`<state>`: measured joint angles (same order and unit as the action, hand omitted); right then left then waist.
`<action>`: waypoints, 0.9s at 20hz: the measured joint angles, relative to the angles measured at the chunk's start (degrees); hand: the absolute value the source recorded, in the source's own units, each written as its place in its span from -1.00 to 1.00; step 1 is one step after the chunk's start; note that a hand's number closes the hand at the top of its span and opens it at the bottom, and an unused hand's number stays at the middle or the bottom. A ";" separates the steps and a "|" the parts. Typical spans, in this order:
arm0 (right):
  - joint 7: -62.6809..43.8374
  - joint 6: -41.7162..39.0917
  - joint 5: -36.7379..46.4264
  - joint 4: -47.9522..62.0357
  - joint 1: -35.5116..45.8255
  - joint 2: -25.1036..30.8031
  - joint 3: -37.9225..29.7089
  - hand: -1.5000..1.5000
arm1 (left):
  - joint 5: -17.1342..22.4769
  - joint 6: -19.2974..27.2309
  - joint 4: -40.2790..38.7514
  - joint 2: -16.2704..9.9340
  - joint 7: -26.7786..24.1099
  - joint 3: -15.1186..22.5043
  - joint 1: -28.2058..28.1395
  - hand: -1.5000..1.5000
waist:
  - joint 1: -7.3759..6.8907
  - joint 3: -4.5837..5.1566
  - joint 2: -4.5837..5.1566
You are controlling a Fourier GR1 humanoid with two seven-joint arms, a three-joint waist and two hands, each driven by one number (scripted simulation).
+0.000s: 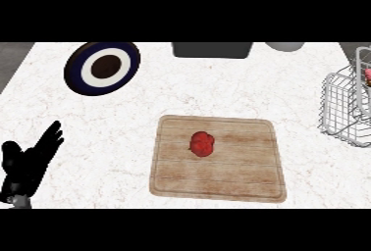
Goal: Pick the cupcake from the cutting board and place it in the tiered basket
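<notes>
A small red cupcake sits near the middle of a wooden cutting board on the white marble counter. The wire tiered basket stands at the right edge, partly cut off, with something pink in its upper tier. My left hand rests at the lower left edge, fingers straight and pointing up, well away from the board. My right hand does not show.
A dark blue plate with a white ring and brown centre lies at the back left. A dark grey box and a pale round object sit along the back edge.
</notes>
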<state>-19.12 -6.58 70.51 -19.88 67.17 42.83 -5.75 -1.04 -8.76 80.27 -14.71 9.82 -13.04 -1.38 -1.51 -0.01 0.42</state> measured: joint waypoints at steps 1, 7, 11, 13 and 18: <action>-1.03 -0.05 -0.61 0.46 -0.15 0.34 -0.92 -1.00 | -0.04 0.14 0.26 0.13 0.15 -0.01 -0.37 0.00 | 0.06 -0.01 -0.02; -1.19 3.25 -3.52 1.11 -0.03 1.50 -4.88 -1.00 | 0.01 0.05 0.08 0.26 1.00 0.02 0.55 0.00 | 0.20 -0.04 0.02; -1.01 7.82 -5.98 -1.85 0.96 1.97 -7.66 -1.00 | -0.27 0.30 -0.60 0.31 0.25 -0.22 0.53 0.00 | 0.54 -0.02 -0.13; -1.70 9.45 -7.52 -3.04 1.90 3.18 -9.62 -1.00 | 0.02 0.06 -0.20 0.16 0.46 -0.42 0.29 0.00 | 0.61 -0.03 -0.22; -5.86 10.39 -12.12 -5.86 2.54 6.28 -15.03 -1.00 | -0.23 0.03 -0.30 0.16 -0.80 -0.78 -1.50 0.00 | 1.49 0.02 -0.62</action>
<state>-24.98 3.81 58.39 -25.74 69.71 49.11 -20.78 -1.27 -8.73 79.97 -14.56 9.02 -13.82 -2.88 -0.02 0.01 -0.20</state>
